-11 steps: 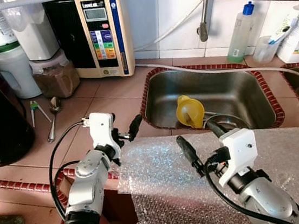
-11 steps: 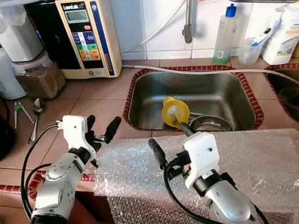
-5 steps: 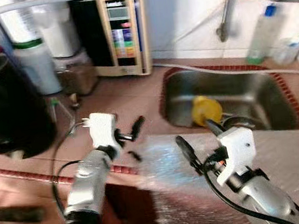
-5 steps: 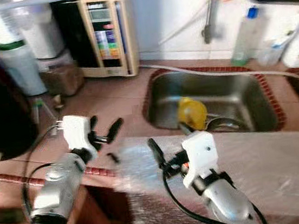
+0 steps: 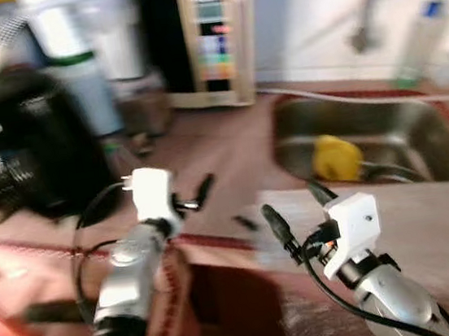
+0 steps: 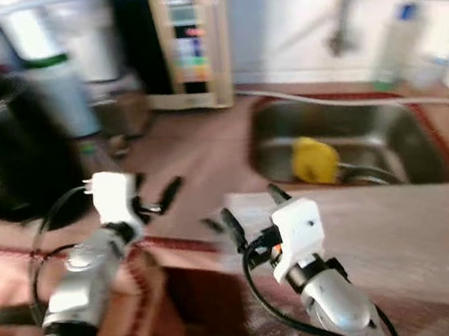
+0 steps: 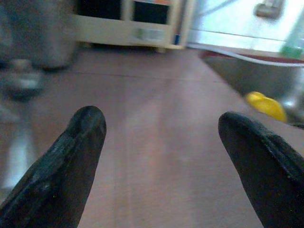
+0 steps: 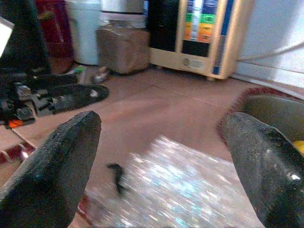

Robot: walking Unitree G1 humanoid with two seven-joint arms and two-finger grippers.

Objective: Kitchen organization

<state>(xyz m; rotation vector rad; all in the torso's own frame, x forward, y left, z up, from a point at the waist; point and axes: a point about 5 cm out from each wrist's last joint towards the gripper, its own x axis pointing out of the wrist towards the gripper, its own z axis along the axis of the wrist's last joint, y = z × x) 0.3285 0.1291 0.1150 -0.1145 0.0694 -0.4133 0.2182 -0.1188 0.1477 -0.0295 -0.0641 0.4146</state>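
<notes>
Both arms are held out over the counter. The left gripper (image 5: 198, 197) has its fingers spread wide and holds nothing. The right gripper (image 5: 296, 215) is spread wide too, above the shiny bubble wrap (image 8: 190, 199). Farther back, a yellow funnel (image 5: 336, 158) sits in the sink (image 5: 445, 161). A beige machine (image 5: 216, 42) stands by the wall. Nothing is picked up yet, so the tidying looks barely begun.
</notes>
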